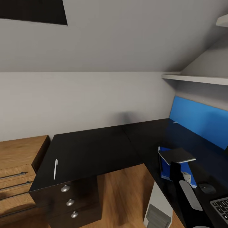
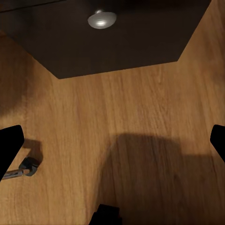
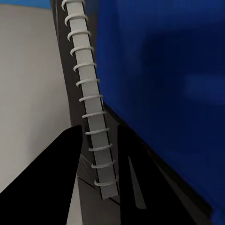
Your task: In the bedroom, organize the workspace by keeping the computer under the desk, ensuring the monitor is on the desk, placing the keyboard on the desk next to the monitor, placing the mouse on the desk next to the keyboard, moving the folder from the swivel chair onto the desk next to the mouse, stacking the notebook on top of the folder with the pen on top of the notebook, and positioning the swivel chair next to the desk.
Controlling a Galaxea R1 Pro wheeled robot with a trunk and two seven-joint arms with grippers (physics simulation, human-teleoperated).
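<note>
The notebook (image 1: 177, 155) hangs level just above the blue folder (image 1: 165, 171), which lies on the black desk (image 1: 95, 148) at the right. My right gripper (image 3: 99, 132) is shut on the notebook's spiral-bound edge (image 3: 89, 98), with the folder (image 3: 159, 70) close behind it. The whitish pen (image 1: 55, 168) lies on the desk's left end. The mouse (image 1: 207, 188) and a corner of the keyboard (image 1: 221, 205) sit near the desk's right front. The white computer (image 1: 157, 210) stands on the floor under the desk. My left gripper (image 2: 115, 140) is open over the wooden floor (image 2: 140, 108).
A wooden drawer unit (image 1: 15, 171) stands left of the desk. The desk's dark drawers carry round metal knobs (image 1: 65, 188). The blue back panel (image 1: 199, 120) and a white shelf (image 1: 196, 78) rise at the right. A chair caster (image 2: 26, 168) shows on the floor.
</note>
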